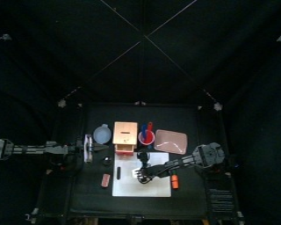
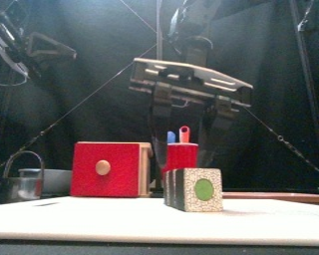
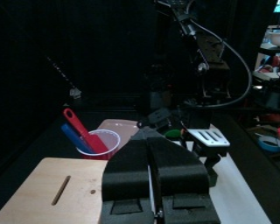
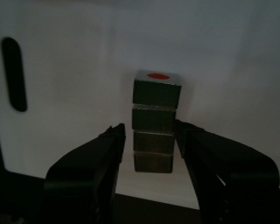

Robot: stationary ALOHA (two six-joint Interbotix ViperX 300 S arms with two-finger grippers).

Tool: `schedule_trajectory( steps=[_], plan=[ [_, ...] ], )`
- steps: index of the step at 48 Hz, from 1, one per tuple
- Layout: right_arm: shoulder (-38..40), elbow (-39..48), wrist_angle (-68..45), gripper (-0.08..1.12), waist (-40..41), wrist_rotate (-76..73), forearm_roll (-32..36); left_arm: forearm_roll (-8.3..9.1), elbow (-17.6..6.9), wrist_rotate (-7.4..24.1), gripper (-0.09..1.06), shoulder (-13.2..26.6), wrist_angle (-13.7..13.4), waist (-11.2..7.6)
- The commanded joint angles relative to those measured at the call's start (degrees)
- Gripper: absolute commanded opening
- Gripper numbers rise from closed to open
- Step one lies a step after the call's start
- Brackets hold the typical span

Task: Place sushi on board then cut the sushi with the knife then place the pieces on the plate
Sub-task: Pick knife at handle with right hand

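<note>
The dark green sushi roll (image 4: pixel 154 124) lies on the white cutting board (image 4: pixel 84 52), several blocks long. In the front view its end (image 2: pixel 193 189) shows a green disc. My right gripper (image 4: pixel 150 129) is open above the roll, one jaw on each side and neither touching it. From the front it (image 2: pixel 191 108) hangs well above the roll. The red cup (image 2: pixel 181 156) holding the blue and red knives stands behind, next to the pink tray (image 1: pixel 172 139). My left gripper (image 3: pixel 157 175) is shut on nothing, out at the table's left (image 1: pixel 91 148).
The wooden box with the red drawer front (image 2: pixel 109 169) stands behind the board at the left. A metal cutter (image 2: pixel 27 181) and the blue-grey bowl (image 1: pixel 102 136) are further left. Small orange toys lie left (image 1: pixel 105 179) and right (image 1: pixel 176 182) of the board.
</note>
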State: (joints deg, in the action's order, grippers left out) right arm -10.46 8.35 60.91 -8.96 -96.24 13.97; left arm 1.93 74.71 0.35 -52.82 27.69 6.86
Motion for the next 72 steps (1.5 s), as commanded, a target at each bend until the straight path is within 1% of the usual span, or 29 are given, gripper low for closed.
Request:
schedule_trajectory(
  steps=[1,4,6,11,17,19,20,22,25,27,30,35,38,41,45,48,51,58,62,66,72],
  plan=[
    [8.7,2.5,4.1,0.83,1.1,2.0,3.7,-0.09,-1.6,-0.1,0.1,0.3,0.5,0.26],
    [12.3,4.7,3.0,0.83,2.3,7.6,4.2,-0.18,-1.7,0.0,0.1,0.2,0.5,0.44],
    [14.9,6.8,0.4,0.83,3.8,16.0,3.4,-0.26,-1.7,0.0,0.1,0.3,0.5,0.97],
    [18.5,10.9,-4.9,0.83,10.3,37.2,-3.0,-1.23,-1.8,-0.1,0.1,0.3,0.5,2.37],
    [20.2,13.9,-10.2,0.83,19.5,62.6,-7.8,-3.69,-1.3,0.0,0.1,0.4,0.5,4.13],
    [20.4,13.6,-10.3,0.83,22.4,68.6,-8.6,-3.96,-1.2,0.0,0.1,0.4,0.5,4.92],
    [20.5,13.4,-10.0,0.83,24.6,72.3,-9.7,-4.13,-1.2,-0.1,0.1,0.5,0.5,5.54],
    [20.5,12.9,-9.7,0.83,27.9,77.5,-12.0,-4.57,-1.4,-0.3,0.1,0.6,0.5,6.06],
    [20.5,12.3,-10.0,0.83,31.9,84.0,-14.9,-5.19,-1.5,-0.4,0.1,0.7,0.5,6.15],
    [20.0,11.2,-9.8,0.83,35.6,90.1,-18.1,-5.98,-1.5,-0.3,0.1,0.8,0.5,6.24],
    [18.4,8.6,-7.0,0.83,41.4,99.9,-25.8,-7.29,-1.6,-0.1,0.1,0.8,0.5,6.33],
    [14.2,4.4,0.5,0.83,47.5,112.4,-38.2,-8.0,-1.5,-0.2,0.1,1.1,0.5,6.42],
    [11.1,1.9,3.5,0.83,49.8,114.9,-41.1,-8.53,-1.4,-0.1,0.1,1.4,0.5,6.5],
    [7.5,-2.0,7.1,0.83,50.9,115.8,-40.0,-8.88,-1.4,-0.1,0.1,1.8,0.5,6.5],
    [3.1,-7.7,11.0,0.83,51.0,115.8,-38.0,-8.88,-1.2,-0.2,0.1,2.1,0.4,6.68],
    [0.3,-11.4,13.3,0.83,50.8,115.8,-37.5,-8.96,-1.0,-0.3,0.1,2.2,0.3,7.12],
    [-2.1,-14.6,15.1,0.83,50.8,115.9,-38.0,-9.49,-0.5,-0.2,0.1,2.2,0.3,7.65],
    [-5.2,-19.5,18.5,0.83,50.6,116.0,-38.0,-10.46,0.1,-0.1,0.1,2.2,0.1,8.0],
    [-6.9,-21.4,20.7,0.82,49.8,117.4,-38.2,-10.46,0.1,-0.2,0.1,2.2,0.1,8.09],
    [-8.5,-22.7,22.1,0.8,49.0,118.0,-39.6,-10.46,0.2,-0.3,0.1,2.2,0.1,8.09],
    [-9.9,-23.9,22.5,0.75,48.4,118.2,-39.5,-11.16,0.4,-0.2,0.1,2.2,0.1,8.09]
  ],
)
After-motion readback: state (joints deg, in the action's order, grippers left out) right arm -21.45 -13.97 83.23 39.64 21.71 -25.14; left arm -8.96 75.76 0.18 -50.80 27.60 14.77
